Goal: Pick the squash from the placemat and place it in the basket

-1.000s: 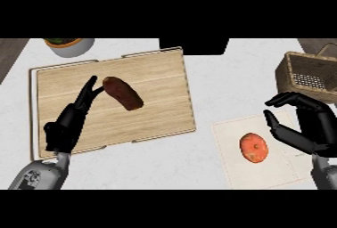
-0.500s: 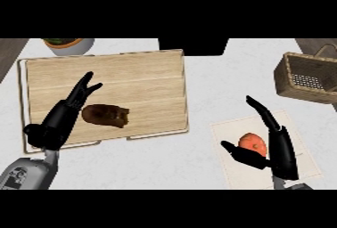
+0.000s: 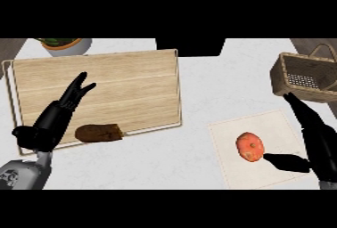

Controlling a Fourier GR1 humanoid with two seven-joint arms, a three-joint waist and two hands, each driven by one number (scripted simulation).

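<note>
At the left of the frame the left hand (image 3: pixel 49 124) lies open over the wooden board (image 3: pixel 125 80), fingers straight. Just right of it a brown lump (image 3: pixel 99 132) sits on the board's lower edge. Lower right, the orange squash (image 3: pixel 250 146) rests on the pale placemat (image 3: pixel 253 178); the right hand (image 3: pixel 314 138) is open, thumb just beside the squash. The basket (image 3: pixel 296 80) stands upper right.

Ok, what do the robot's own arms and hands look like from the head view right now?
Both hands are matte black with slim, segmented fingers. The left hand joins a glossy grey forearm at the lower left corner, its rounded shell carrying small dark markings. Of the right hand, black parts and a bit of the grey wrist show at the right edge; its forearm is out of frame. No cables or sleeves are visible.
</note>
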